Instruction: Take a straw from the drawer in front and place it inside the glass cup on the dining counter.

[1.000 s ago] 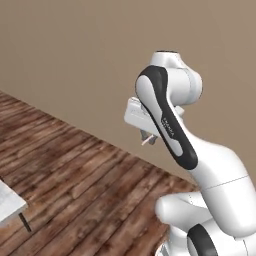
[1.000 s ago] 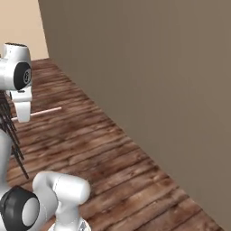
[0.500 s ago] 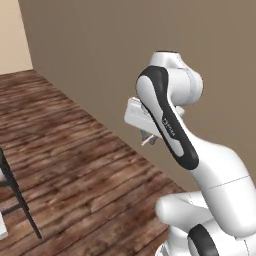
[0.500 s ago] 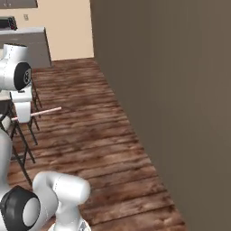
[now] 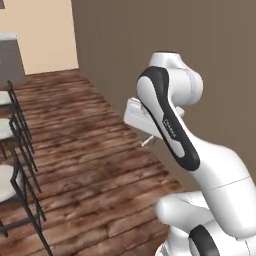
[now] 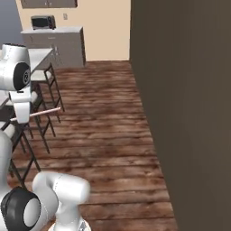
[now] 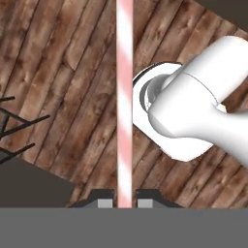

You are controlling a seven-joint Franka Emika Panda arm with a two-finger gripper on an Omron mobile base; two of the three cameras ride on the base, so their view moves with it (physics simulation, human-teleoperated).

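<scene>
Fingers (image 7: 125, 202) clamped tight on the straw (image 7: 125, 97), right at the bottom of the hand view, one dark tip either side of it. Pink-and-white striped, running straight up the picture from the tips to the top edge, crossing wooden floor (image 7: 58, 87) and the left edge of the robot's white base behind it.

From the right base view, same straw (image 6: 41, 112) poking out sideways from the hand, roughly level, tipped up a touch toward its far end, pale pink against the dark planks. Held high off the floor, clear of everything around it.

Over in the left base view, just a short pale sliver of the straw (image 5: 148, 141) peeking out below the white hand, the dark-and-white forearm covering the rest.

Stools (image 6: 45, 97) lined up on the left of the right base view, thin black legs, pale seats, standing on the floorboards. Beside them, a white worktop edge (image 6: 39, 55) just showing behind the arm. Further back, grey cabinets (image 6: 63, 45) against the peach wall, a small toaster oven (image 6: 43, 21) sitting on top.

Same stools (image 5: 15, 150) down the left edge of the left base view, well apart from the arm.

Big flat brown wall (image 6: 189, 99) taking up the right side of the right base view, close by the robot. Black stool legs (image 7: 14, 126) cutting into the left edge of the hand view.
</scene>
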